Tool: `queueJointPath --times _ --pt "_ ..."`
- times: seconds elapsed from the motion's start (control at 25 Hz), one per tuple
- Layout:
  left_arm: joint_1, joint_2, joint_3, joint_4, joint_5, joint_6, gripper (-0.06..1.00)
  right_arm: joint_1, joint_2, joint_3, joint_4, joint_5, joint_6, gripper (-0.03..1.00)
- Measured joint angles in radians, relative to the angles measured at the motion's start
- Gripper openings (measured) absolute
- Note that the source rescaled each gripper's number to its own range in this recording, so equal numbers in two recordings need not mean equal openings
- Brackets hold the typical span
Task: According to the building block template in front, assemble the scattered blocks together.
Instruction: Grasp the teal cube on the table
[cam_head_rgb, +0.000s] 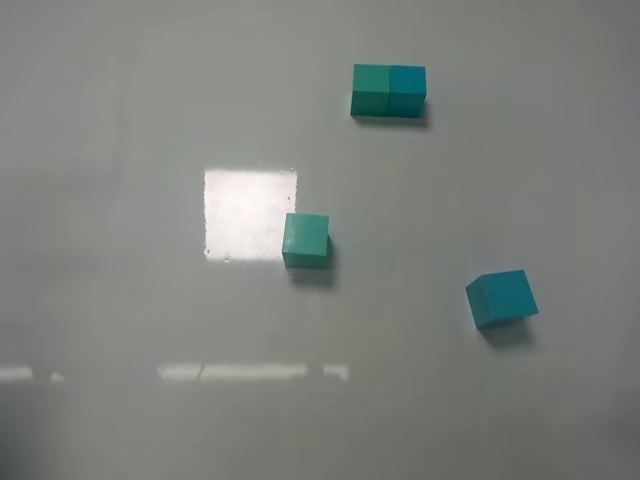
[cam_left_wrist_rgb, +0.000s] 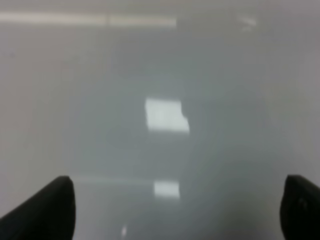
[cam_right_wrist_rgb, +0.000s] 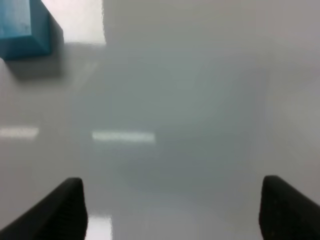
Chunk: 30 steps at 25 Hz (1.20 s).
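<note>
left claw (cam_left_wrist_rgb: 175, 210): two dark, blunt fingertips spread wide apart, released, with only bare table between them.
right claw (cam_right_wrist_rgb: 175, 210): the same dark tips, spread wide and released, gripping nothing.
building block template (cam_head_rgb: 389, 90): a short matte bar of two plain cubes flush side by side, teal-green on the left and cyan-blue on the right.
green block (cam_head_rgb: 306, 240): a matte teal cube with sharp edges, below the template and a little to its left in the high view, well apart, sitting square to it.
blue block (cam_head_rgb: 502, 298): a matte cyan cube, below and right of the template, farther off than the green one and turned askew.
table (cam_head_rgb: 120, 120): smooth, pale grey, glossy.
glare patch (cam_head_rgb: 248, 213): a bright square sheen below-left of the template.
</note>
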Motion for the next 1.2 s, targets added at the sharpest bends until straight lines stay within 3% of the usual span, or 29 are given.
queueJointPath --times 0.24,0.6,0.88,1.08,1.2 --pt "0.0 -0.349 0.278 -0.013 0.004 -0.047 0.78 0.0 0.0 0.0 0.001 0.001 -0.006 0.67" --pt "-0.02 -0.688 0.453 0.042 0.006 -0.077 0.71 0.0 0.0 0.0 0.005 0.001 -0.016 0.67" --pt "-0.139 -0.707 0.476 0.138 -0.028 -0.154 0.69 0.0 0.005 0.0 0.051 0.005 -0.101 0.67" --pt "-0.143 -0.708 0.536 0.179 -0.147 -0.212 0.69 0.003 0.028 0.0 0.058 0.009 -0.198 0.67" --pt "-0.143 -0.708 0.549 0.185 -0.16 -0.216 0.68 0.008 0.04 -0.009 0.085 0.036 -0.272 0.67"
